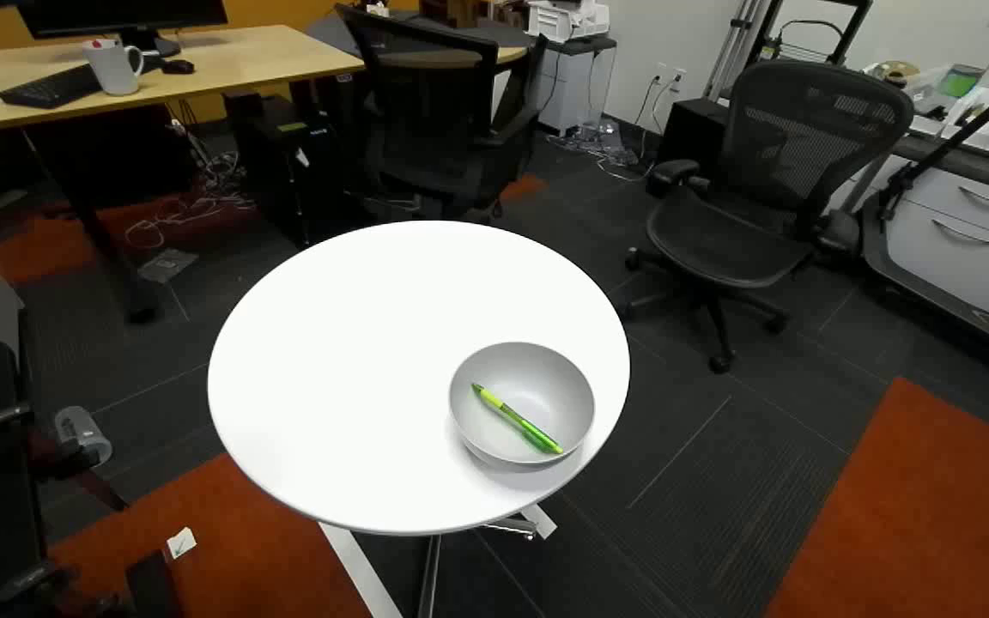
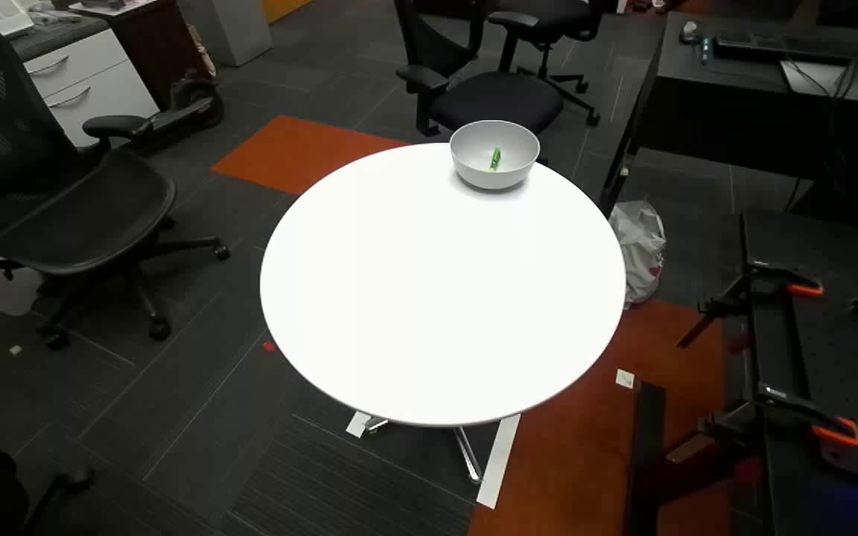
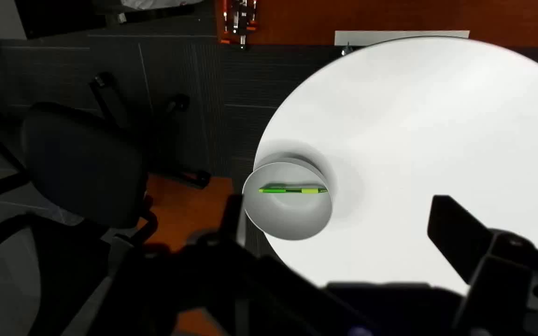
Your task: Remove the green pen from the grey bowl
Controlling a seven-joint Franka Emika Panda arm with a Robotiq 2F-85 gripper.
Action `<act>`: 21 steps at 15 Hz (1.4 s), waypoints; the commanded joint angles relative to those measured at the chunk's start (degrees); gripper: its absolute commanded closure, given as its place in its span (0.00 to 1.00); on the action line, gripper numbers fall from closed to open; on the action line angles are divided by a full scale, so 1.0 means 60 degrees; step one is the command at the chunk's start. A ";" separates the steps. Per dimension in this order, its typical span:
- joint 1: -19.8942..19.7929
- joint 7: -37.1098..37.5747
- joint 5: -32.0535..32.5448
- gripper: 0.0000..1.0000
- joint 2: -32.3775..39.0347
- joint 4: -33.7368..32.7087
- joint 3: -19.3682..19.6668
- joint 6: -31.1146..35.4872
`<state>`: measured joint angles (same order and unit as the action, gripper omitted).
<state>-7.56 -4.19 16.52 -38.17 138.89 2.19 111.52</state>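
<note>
The green pen (image 1: 518,419) lies inside the grey bowl (image 1: 576,378), leaning with one end up the bowl's wall. The bowl stands upright near the edge of the round white table. The pen (image 2: 495,158) and bowl (image 2: 477,173) also show in an exterior view at the table's far edge. In the wrist view the pen (image 3: 292,190) lies across the bowl (image 3: 292,224). My gripper (image 3: 337,200) is open and empty, its fingers wide apart, with the bowl showing between them nearer the left finger. The gripper is above the table and out of view in both exterior views.
The round white table (image 1: 357,360) holds the bowl, which sits close to its rim. Black office chairs (image 1: 769,189) stand around it. A wooden desk (image 1: 245,60) with a mug (image 1: 115,69) is behind. A black bench with orange-tipped clamps (image 2: 835,432) stands beside the table.
</note>
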 commanded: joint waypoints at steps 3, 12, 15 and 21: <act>0.0122 0.0058 0.0064 0.00 0.0003 -0.0021 0.0089 -0.0037; -0.0126 0.1234 -0.0112 0.00 0.1358 -0.0184 0.0283 0.1571; -0.0423 0.2282 -0.0083 0.00 0.2201 -0.0224 0.0310 0.2641; -0.0863 0.4659 -0.0139 0.00 0.4038 -0.0622 0.0200 0.3318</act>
<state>-11.41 17.68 16.43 -19.48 137.99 4.24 129.89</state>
